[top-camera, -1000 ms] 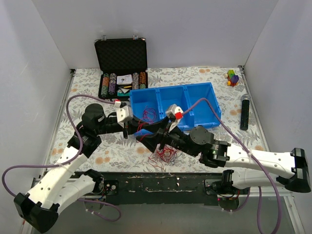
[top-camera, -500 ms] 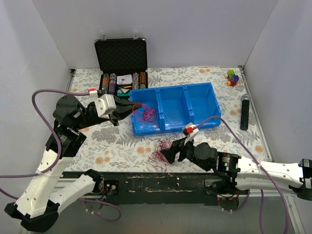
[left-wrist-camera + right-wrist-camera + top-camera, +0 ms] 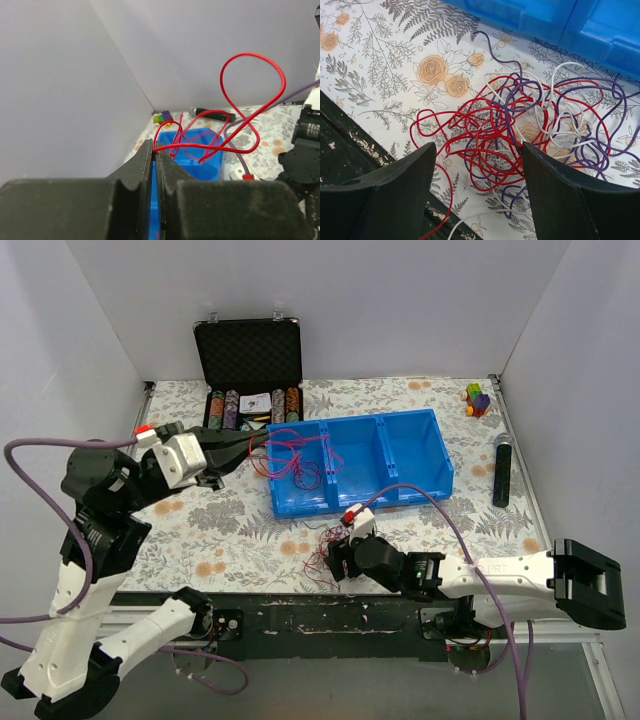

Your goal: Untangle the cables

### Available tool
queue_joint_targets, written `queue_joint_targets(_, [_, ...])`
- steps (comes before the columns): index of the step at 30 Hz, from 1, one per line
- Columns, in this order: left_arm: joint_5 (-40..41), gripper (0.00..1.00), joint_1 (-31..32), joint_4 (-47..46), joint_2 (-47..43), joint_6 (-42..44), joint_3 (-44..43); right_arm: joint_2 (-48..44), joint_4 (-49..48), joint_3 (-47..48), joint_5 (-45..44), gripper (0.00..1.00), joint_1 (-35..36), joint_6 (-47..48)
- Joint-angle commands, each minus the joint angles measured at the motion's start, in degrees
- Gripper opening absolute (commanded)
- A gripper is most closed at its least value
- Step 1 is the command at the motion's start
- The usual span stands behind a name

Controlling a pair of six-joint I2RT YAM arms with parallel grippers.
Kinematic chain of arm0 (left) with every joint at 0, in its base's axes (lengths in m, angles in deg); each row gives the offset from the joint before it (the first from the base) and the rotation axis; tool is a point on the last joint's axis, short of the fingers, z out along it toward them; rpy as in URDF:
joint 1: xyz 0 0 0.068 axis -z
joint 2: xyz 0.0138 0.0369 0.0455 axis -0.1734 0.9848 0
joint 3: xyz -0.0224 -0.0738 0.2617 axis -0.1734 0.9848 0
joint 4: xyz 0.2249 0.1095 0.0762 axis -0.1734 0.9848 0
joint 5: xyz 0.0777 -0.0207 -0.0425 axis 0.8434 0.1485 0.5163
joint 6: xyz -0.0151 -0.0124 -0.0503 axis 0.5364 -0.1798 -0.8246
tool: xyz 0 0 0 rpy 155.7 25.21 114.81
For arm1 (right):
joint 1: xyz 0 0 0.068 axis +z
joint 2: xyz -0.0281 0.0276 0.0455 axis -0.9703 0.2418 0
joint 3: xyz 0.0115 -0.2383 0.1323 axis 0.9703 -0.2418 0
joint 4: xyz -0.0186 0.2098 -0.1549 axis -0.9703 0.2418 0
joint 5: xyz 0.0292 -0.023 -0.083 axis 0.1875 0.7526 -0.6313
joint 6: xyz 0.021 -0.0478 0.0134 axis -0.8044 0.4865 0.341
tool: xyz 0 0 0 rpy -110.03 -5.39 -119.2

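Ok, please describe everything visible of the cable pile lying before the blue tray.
The cable pile is a loose knot of very thin, flexible wires, red, purple and white, looped through each other. It lies flat on the flowered tablecloth, close before the blue tray. Some red loops stray toward the table's front edge. The right claw hangs open over it; contact cannot be judged.
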Motion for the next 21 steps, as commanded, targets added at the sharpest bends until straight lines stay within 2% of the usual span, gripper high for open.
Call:
queue_joint_targets(1, [3.52, 0.0, 0.19, 0.47, -0.44, 4.12, -2.0, -1.2, -4.68, 2.59, -1.54, 0.77, -0.22, -1.57])
queue_joint_targets(4, [5.71, 0.0, 0.19, -0.23, -0.87, 4.3, 2.29, -4.71, -4.51, 2.33, -1.54, 0.77, -0.22, -0.61])
queue_joint_targets(10, [15.29, 0.0, 0.19, -10.42, -0.8, 0.7, 18.64, -11.48, -3.36, 1.01, 0.74, 0.72, -0.22, -0.25])
queue_joint_targets(21, [21.71, 0.0, 0.19, -22.73, 15.28, -2.82, 25.42, -25.19, 1.2, -0.93, -1.62, 0.7, -0.13, -2.01])
